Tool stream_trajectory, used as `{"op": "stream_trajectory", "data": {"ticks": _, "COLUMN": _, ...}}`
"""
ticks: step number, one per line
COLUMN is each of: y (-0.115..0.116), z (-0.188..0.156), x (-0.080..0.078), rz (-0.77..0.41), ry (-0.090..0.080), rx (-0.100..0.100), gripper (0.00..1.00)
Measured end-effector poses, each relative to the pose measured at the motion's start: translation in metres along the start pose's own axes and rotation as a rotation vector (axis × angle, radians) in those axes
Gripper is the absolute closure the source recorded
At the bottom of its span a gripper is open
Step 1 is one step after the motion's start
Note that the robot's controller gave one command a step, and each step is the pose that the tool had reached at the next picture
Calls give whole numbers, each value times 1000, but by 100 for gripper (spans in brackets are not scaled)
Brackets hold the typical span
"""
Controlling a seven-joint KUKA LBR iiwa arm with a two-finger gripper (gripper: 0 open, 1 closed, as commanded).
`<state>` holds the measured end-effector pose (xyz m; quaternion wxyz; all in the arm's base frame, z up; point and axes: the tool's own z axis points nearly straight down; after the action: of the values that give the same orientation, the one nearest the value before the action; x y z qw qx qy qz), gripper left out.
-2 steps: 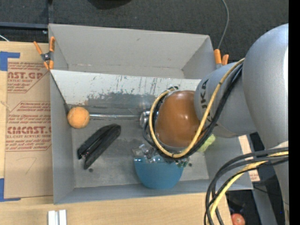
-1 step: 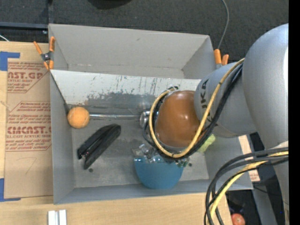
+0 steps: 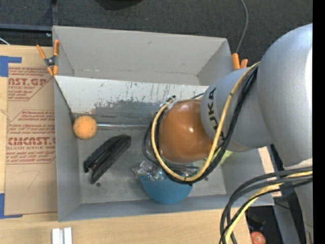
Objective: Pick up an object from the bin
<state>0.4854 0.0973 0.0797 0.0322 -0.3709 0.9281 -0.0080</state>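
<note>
gripper (image 3: 151, 170) low over a blue bowl (image 3: 165, 192) by the near wall. open or shut, can't tell. orange ball (image 3: 85, 127), black stapler (image 3: 106, 157) left.

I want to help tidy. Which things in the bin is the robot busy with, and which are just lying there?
Busy with: the blue bowl, beneath the arm's orange cover.
Just lying there: the orange ball; the black stapler.
</note>
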Motion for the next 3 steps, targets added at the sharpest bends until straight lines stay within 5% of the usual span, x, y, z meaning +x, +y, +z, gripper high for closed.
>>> {"op": "stream_trajectory", "data": {"ticks": 3, "y": 0, "z": 0, "x": 0, "rz": 0, "ry": 0, "rx": 0, "gripper": 100}}
